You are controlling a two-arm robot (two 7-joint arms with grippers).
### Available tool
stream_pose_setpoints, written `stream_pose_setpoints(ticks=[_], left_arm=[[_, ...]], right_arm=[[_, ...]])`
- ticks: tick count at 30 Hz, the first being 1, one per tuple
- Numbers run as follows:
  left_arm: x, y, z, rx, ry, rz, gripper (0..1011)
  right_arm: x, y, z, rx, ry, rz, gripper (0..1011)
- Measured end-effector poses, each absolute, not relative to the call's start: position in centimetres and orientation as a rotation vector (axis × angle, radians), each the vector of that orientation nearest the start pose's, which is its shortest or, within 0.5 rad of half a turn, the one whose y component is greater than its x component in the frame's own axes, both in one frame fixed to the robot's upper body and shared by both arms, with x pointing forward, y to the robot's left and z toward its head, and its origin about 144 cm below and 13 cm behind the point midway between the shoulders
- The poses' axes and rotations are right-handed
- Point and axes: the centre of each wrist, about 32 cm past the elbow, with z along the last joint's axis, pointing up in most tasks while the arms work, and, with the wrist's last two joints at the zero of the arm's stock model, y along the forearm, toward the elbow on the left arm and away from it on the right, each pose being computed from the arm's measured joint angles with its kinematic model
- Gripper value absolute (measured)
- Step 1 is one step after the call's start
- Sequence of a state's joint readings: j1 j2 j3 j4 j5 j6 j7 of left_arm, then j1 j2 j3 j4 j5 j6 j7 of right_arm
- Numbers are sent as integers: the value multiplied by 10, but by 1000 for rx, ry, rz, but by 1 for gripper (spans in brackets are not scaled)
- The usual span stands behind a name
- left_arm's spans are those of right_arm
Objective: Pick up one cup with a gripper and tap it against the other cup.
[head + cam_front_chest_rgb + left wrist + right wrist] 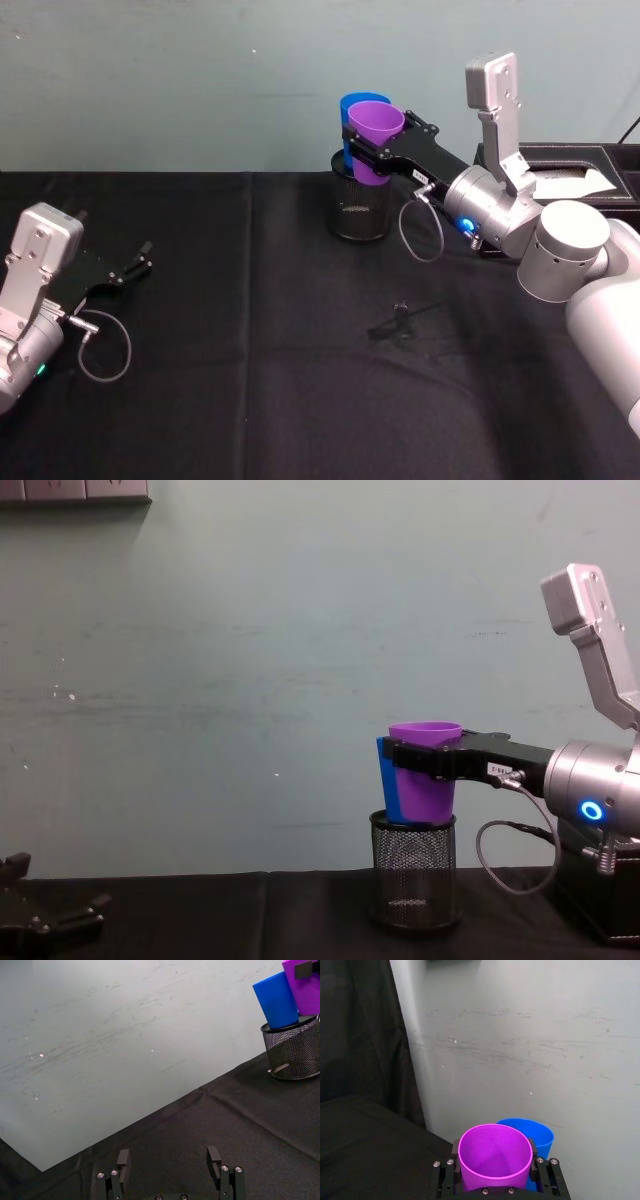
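One blue cup [350, 108] behind purple cup [376, 126]

I read no text, brand or number anywhere. The white label [494, 770] on the right gripper [412, 759] is too small to decipher.

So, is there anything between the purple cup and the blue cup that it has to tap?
Nothing visible. The right pincer holds the purple cup close beside the blue cup, which stands on the black mesh holder. Whether the two cups touch, I cannot tell. The left pincer is idle and open, far to the left.
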State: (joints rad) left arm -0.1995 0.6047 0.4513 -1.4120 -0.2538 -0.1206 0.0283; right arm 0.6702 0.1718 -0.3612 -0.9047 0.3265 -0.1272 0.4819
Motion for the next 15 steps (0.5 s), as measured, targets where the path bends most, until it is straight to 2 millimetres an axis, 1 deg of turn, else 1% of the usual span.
stream_pose_setpoints(ticks=[15], left_arm=[[489,310,1140,305,-285,1248,1000]], right_arm=[[629,-223,1197,20,-75,-914,734]])
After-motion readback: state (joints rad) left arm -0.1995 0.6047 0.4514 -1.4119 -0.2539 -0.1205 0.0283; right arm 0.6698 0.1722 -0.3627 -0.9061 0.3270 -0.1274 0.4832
